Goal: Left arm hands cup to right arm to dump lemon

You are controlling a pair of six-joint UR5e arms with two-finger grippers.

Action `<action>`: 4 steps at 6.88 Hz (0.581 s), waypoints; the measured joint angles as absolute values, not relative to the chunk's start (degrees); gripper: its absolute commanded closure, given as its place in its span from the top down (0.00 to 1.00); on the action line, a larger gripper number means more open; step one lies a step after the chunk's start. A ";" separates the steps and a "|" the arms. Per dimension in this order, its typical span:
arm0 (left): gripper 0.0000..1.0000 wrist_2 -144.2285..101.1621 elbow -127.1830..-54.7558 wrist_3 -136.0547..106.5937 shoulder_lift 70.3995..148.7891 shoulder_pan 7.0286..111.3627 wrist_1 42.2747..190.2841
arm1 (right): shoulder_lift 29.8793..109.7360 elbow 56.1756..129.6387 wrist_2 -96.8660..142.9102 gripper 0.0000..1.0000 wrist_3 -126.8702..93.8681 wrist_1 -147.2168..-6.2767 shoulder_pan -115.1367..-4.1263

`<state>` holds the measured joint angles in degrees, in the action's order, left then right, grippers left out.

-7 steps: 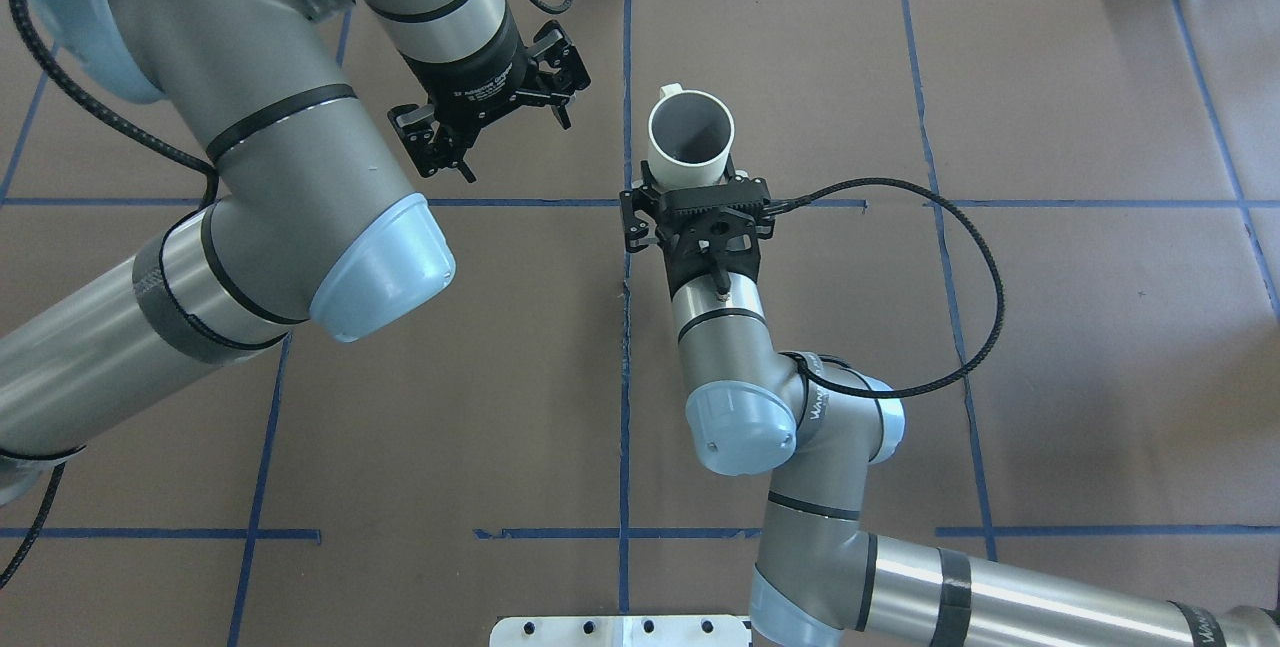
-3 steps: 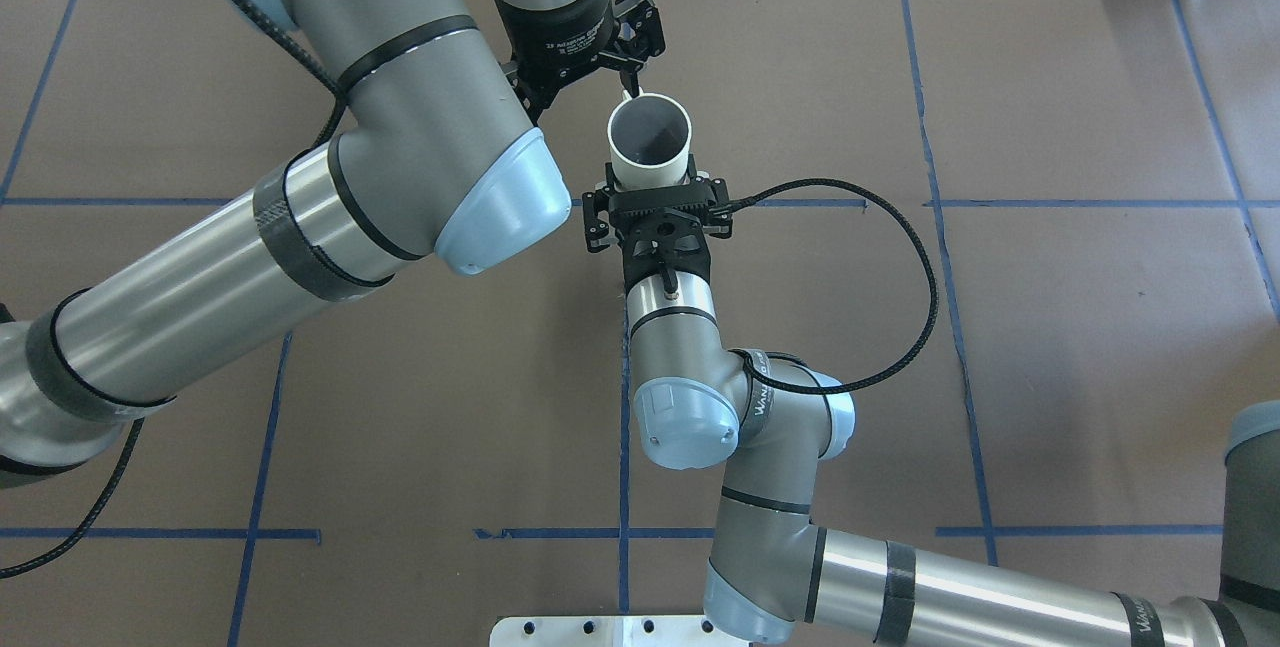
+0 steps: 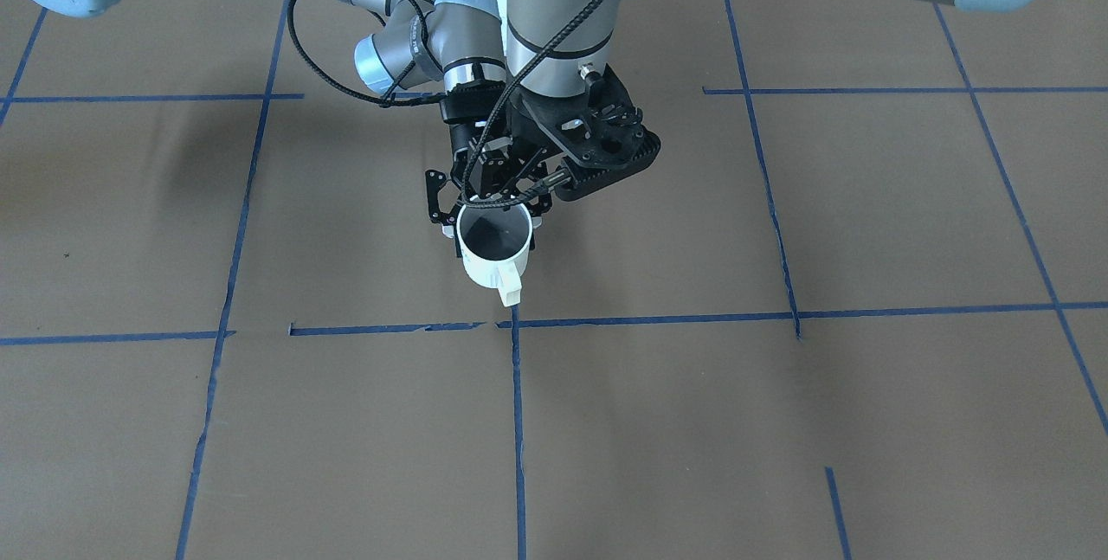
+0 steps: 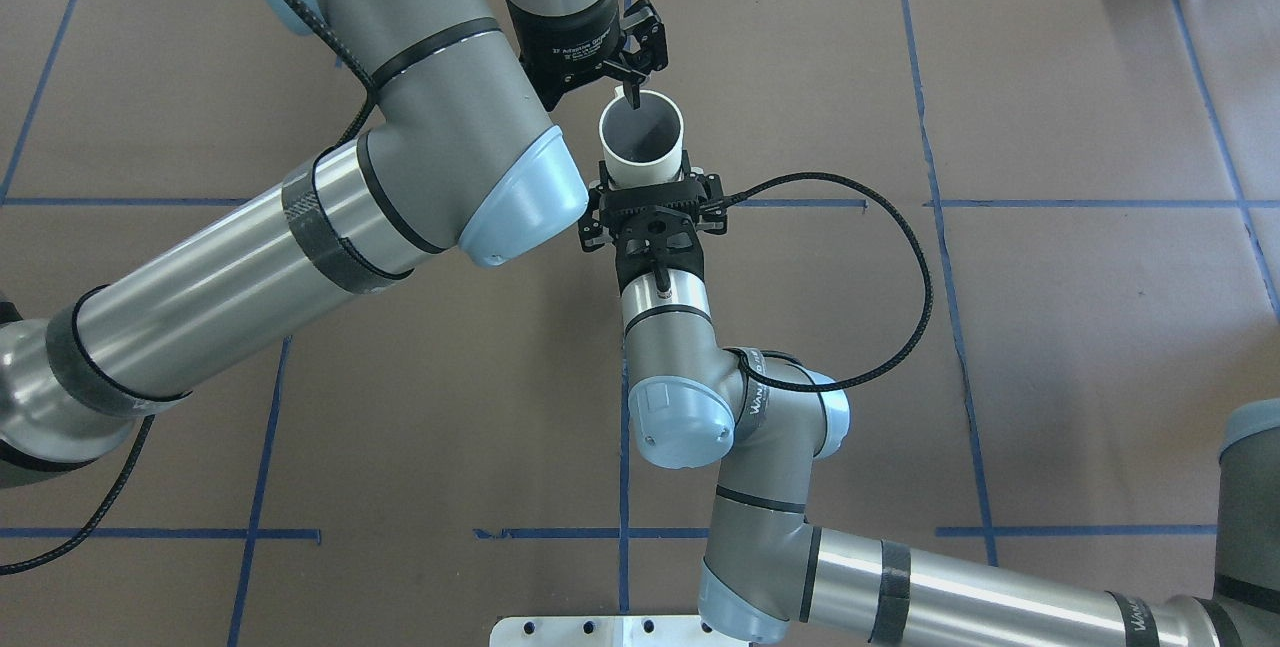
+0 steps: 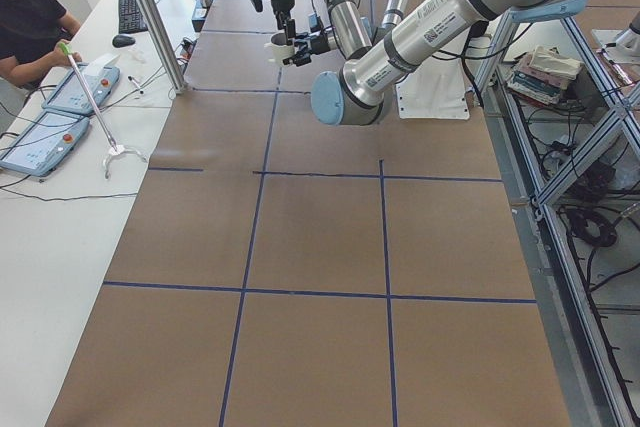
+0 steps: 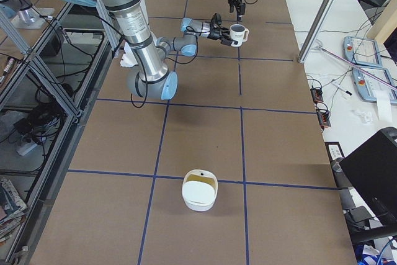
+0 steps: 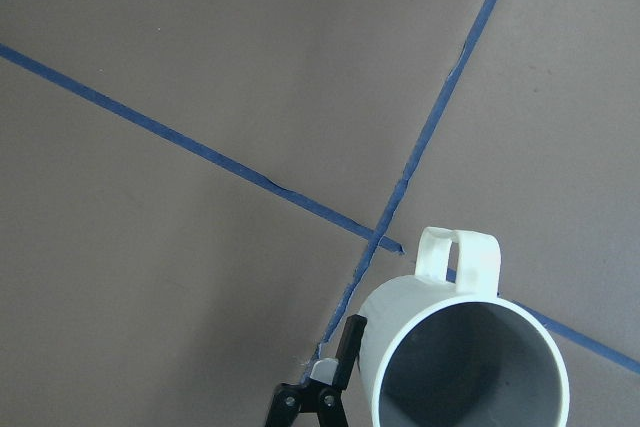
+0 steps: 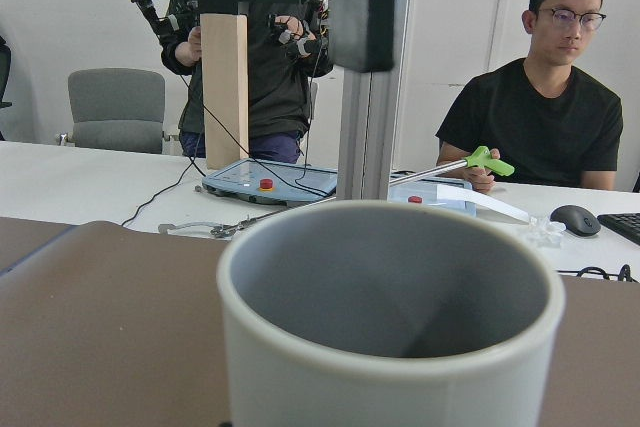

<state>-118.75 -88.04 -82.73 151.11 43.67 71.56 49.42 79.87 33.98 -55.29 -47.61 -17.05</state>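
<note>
Right hand [image 4: 650, 185] has the cup [image 4: 640, 137], pinching its body from the robot's side. Its fingers press the wall at 3 and 9 o'clock in the overhead view. The mug sits upright, mouth to the ceiling, seemingly clear of the surface [image 4: 1050, 347] and near its centre line. That low, side-on grip makes sense: it leaves the rim and handle [image 3: 506, 281] free, with the handle poking out at 6 o'clock in the front-facing view, away from the robot. And here's the left hand [image 4: 605, 77], hanging fingers-down at the cup's 11 o'clock, one thin finger [image 4: 632, 92] over the far rim. It reads as spread and gripping nothing, though its other finger is hidden behind its own body. I'd say it's lined up for the rim or handle. Inside the cup there's plain grey wall in both wrist views and no lemon showing, though the very bottom is shadowed. Well apart, at the end of the surface on the robot's right, sits a white rounded container [image 6: 198, 202] with a dull yellowish inside. Whether that's the lemon, can't tell.
</note>
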 measured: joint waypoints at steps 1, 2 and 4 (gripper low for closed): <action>0.88 -118.82 -86.85 -81.76 151.14 43.54 72.55 | 49.39 80.02 34.03 0.04 -55.16 -47.51 -17.05; 0.86 -118.88 -85.90 -81.39 151.14 43.43 73.56 | 49.34 80.12 34.07 0.04 -55.13 -47.48 -17.05; 0.79 -118.91 -84.36 -81.25 151.10 43.14 75.45 | 49.31 80.36 34.19 0.05 -55.11 -47.40 -17.08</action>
